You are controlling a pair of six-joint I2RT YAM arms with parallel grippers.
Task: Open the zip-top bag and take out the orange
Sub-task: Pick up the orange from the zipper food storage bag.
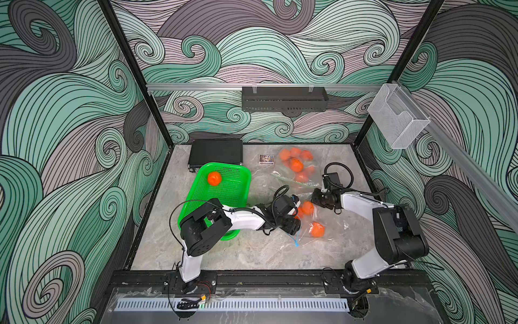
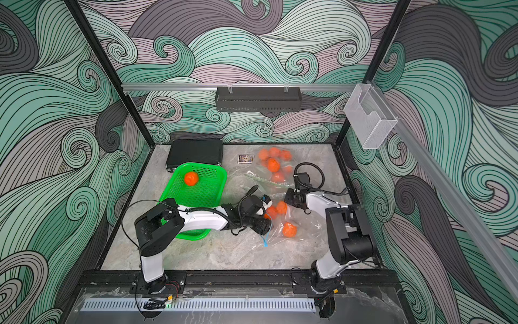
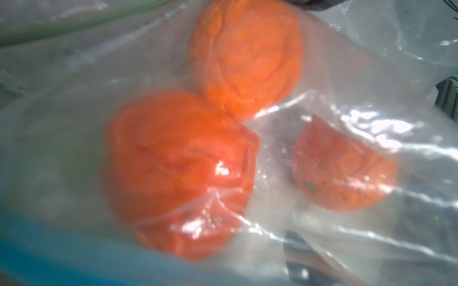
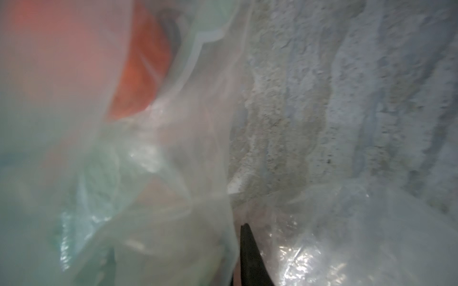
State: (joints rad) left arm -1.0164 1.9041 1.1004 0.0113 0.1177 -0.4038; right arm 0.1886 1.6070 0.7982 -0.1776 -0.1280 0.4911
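Note:
The clear zip-top bag (image 1: 333, 224) (image 2: 307, 224) lies crumpled at mid-table, its blue zip strip (image 1: 295, 240) (image 3: 49, 247) hanging toward the front. Three oranges are inside: one (image 1: 317, 230) (image 3: 344, 168) lies deep, two (image 1: 307, 208) (image 3: 178, 173) near the mouth. My left gripper (image 1: 296, 222) (image 2: 267, 224) is at the bag's mouth and stands open. One of its fingers (image 3: 300, 257) shows through the film, well off to one side, close to the nearest orange. My right gripper (image 1: 314, 199) (image 4: 238, 260) is shut on a fold of the bag, its dark finger (image 4: 250, 255) pressed against the film.
A green basket (image 1: 232, 193) at the left holds one orange (image 1: 214, 178). A second clear bag (image 1: 280, 175) with several oranges lies at the back. A black case (image 1: 215, 153) and a small printed box (image 1: 266, 159) sit by the back wall.

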